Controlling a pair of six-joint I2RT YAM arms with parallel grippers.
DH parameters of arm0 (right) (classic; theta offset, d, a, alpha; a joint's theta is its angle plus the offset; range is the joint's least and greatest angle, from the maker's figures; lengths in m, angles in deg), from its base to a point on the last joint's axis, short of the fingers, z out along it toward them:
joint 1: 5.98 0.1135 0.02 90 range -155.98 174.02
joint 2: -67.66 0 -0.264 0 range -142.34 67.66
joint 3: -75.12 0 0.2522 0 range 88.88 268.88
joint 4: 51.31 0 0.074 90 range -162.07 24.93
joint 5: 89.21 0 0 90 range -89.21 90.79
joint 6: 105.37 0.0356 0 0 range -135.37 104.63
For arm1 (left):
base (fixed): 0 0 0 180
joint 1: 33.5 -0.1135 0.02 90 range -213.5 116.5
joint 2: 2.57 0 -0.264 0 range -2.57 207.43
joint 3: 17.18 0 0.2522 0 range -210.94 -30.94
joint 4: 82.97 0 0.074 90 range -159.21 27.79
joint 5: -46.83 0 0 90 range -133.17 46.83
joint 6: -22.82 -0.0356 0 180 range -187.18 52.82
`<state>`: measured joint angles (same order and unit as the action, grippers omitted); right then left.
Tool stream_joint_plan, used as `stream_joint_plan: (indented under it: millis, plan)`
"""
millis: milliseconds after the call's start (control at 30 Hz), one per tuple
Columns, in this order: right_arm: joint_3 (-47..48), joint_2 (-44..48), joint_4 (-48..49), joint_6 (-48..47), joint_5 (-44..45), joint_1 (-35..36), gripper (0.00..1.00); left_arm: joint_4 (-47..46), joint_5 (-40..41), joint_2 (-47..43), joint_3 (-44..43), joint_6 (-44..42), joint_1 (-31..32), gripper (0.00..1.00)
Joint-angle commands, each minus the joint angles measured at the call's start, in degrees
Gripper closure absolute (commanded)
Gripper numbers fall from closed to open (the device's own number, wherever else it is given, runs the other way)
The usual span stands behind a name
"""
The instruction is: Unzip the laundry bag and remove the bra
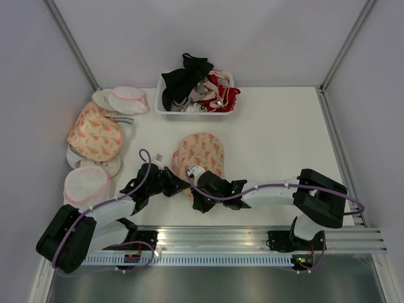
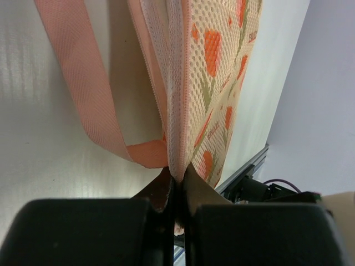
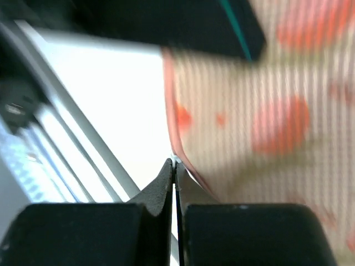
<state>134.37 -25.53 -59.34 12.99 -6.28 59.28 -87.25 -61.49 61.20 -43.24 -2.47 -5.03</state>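
The laundry bag (image 1: 201,153), peach with orange-red leaf print, lies on the white table in front of the basket. My left gripper (image 1: 181,182) is at its near-left edge. In the left wrist view the gripper (image 2: 177,178) is shut on the bag's pink zipper rim (image 2: 176,111), and the printed mesh (image 2: 222,72) rises to the right. My right gripper (image 1: 192,190) is at the bag's near end. In the right wrist view it (image 3: 175,162) is shut on a small white piece at the bag's rim (image 3: 176,145). The salmon-pink bra is hidden.
A white basket (image 1: 165,111) at the back holds black, red and pale garments. A second leaf-print pouch (image 1: 95,132) and white mesh pouches (image 1: 86,185) lie along the left wall. A pink fabric loop (image 2: 83,88) hangs from the bag. The metal rail (image 1: 252,240) runs along the near edge.
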Motion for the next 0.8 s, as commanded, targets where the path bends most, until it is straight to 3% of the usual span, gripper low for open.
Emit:
stream_joint_plan:
  millis: [0,200,400,600,767]
  plan:
    - [-1.5,2.1,-15.5,1.5,9.7,3.1,1.0,-0.2,3.5,-1.3,-3.3,-3.7,-0.6,0.98]
    - [-5.5,5.8,-24.6,7.9,22.2,3.0,1.0,0.6,1.9,-0.5,-4.1,-6.1,-1.0,0.98]
    - [-5.9,8.3,-29.8,10.0,30.7,-4.1,1.0,2.8,0.8,-1.6,-4.1,-9.2,-1.5,0.98]
    - [-2.3,8.3,-30.4,3.8,42.6,-10.0,1.0,4.5,-2.4,-2.3,-4.6,-12.5,-2.5,0.98]
    - [-0.1,5.0,-23.7,-2.0,42.1,-15.1,1.0,3.4,-6.0,-2.6,-4.5,-13.7,-2.8,0.98]
